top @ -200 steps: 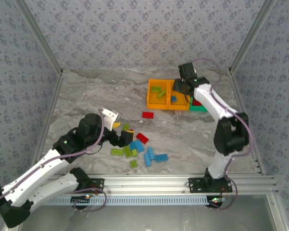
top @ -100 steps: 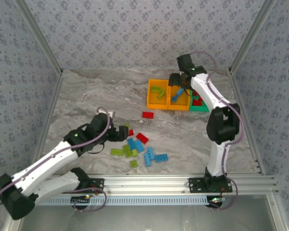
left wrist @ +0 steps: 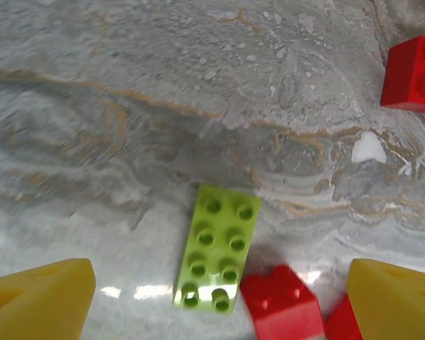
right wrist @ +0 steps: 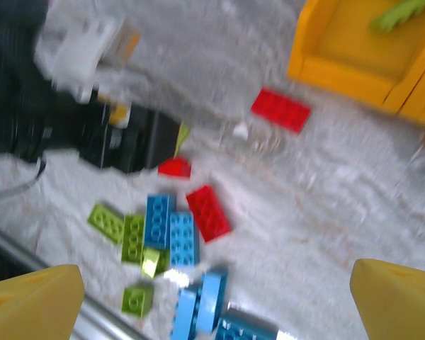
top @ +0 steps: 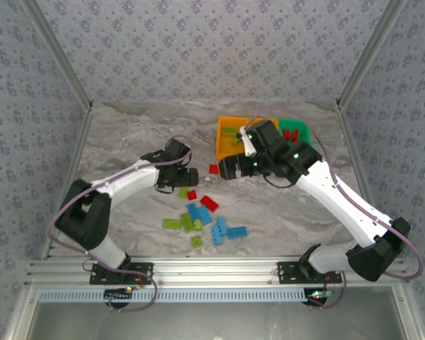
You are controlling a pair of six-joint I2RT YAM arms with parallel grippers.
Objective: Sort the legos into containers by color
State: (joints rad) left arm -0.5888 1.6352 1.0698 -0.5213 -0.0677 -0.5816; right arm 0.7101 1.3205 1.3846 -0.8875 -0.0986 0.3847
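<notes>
Grippers from above: my left gripper (top: 187, 176) and right gripper (top: 225, 168) hang empty, jaws spread, over a veined marble table (top: 127, 142); studded plastic bricks (top: 202, 219) lie scattered near them, orange bin (top: 224, 138) and green bin (top: 301, 127) farther back. Left wrist: yellow wedge fingertips (left wrist: 39, 297) flank an oblong lime brick (left wrist: 217, 248) just beside a red brick (left wrist: 280, 304). Right wrist, blurred: blue bricks (right wrist: 171, 230) lie side by side.

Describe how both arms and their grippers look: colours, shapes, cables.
The left arm and right arm match: white rounded link shells joined by black joint housings, each with a lilac cable looping alongside. Small green lights glow near the right arm's wrist. The left gripper and right gripper both have blunt, wedge-shaped yellow fingertips.
</notes>
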